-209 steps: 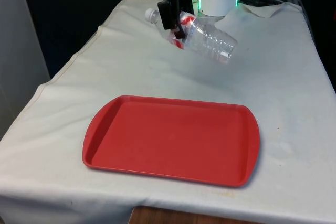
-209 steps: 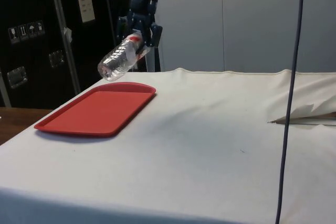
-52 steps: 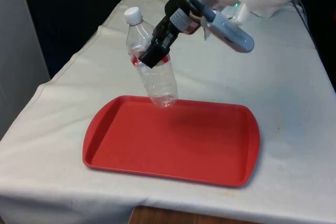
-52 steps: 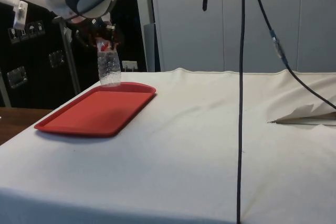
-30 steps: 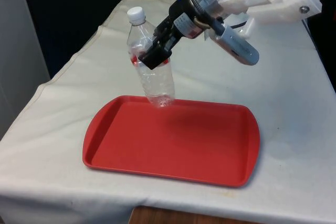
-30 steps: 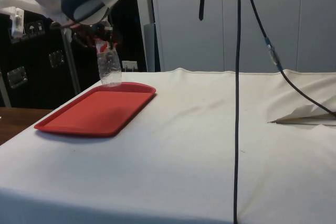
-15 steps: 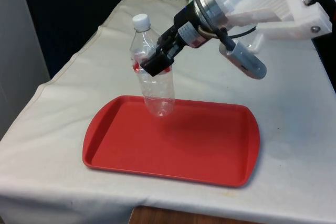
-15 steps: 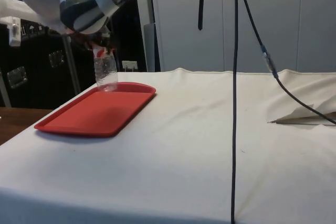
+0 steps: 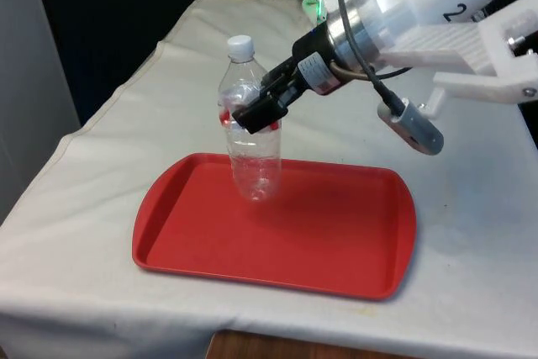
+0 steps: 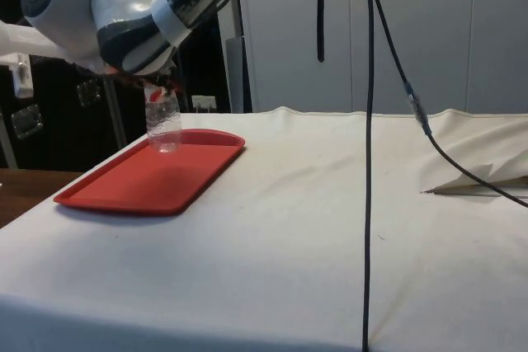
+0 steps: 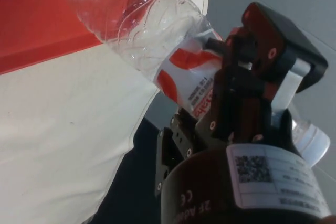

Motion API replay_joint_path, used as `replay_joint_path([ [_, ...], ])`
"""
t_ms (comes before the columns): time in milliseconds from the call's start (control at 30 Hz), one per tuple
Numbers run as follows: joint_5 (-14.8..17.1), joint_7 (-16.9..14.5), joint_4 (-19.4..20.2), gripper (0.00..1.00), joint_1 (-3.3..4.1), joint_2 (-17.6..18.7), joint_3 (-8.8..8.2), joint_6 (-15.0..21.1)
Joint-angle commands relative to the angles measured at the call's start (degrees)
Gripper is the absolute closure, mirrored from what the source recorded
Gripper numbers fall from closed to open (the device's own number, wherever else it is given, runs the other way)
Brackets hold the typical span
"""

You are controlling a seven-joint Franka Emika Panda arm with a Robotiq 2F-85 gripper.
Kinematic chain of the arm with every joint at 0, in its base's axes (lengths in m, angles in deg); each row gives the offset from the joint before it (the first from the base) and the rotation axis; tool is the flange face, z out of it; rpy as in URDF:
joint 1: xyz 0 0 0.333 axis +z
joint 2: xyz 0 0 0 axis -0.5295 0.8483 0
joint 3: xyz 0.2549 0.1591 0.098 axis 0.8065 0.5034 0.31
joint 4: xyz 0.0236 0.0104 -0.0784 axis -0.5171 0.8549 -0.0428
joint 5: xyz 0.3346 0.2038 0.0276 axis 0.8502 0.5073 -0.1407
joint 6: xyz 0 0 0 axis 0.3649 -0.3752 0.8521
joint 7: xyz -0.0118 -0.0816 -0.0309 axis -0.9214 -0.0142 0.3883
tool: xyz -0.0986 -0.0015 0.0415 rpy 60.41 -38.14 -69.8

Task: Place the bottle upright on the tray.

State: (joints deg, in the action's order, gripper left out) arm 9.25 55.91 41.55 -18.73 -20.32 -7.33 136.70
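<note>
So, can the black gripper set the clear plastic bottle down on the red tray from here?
Probably yes: the black gripper holds the clear plastic bottle nearly upright over the red tray, and the spot below looks bare.

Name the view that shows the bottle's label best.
The wrist view: the red and white label on the bottle is close, beside the gripper. The front view shows a red patch behind the jaws; the side view, a red trace under the arm.
</note>
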Motion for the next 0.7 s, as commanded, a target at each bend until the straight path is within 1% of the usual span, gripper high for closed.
replay_joint_path([
  [0, -0.3, 1.1, -0.3, 0.86, 0.34, 0.5, -0.11, -0.2],
  [33, -0.2, 0.5, 0.0, 0.86, 0.06, 0.1, 0.11, -0.1],
  [67, -0.6, 1.6, -0.3, 0.86, 0.34, 0.6, 0.00, -0.2],
  [167, -1.9, 3.0, -0.3, 0.86, 0.46, 1.1, 0.46, -0.5],
  [333, -3.3, 4.3, -0.3, 0.86, 0.69, 2.0, 0.92, -0.9],
  [367, -3.4, 4.0, -0.1, 0.86, 0.52, 1.7, 1.03, -0.7],
  [400, -3.6, 4.5, -0.3, 0.86, 0.69, 2.2, 0.97, -0.9],
  [633, -5.2, 5.9, -0.5, 0.86, 1.03, 3.2, 1.26, -1.2],
  [667, -5.3, 5.6, -0.1, 0.86, 0.86, 2.9, 1.38, -1.0],
])
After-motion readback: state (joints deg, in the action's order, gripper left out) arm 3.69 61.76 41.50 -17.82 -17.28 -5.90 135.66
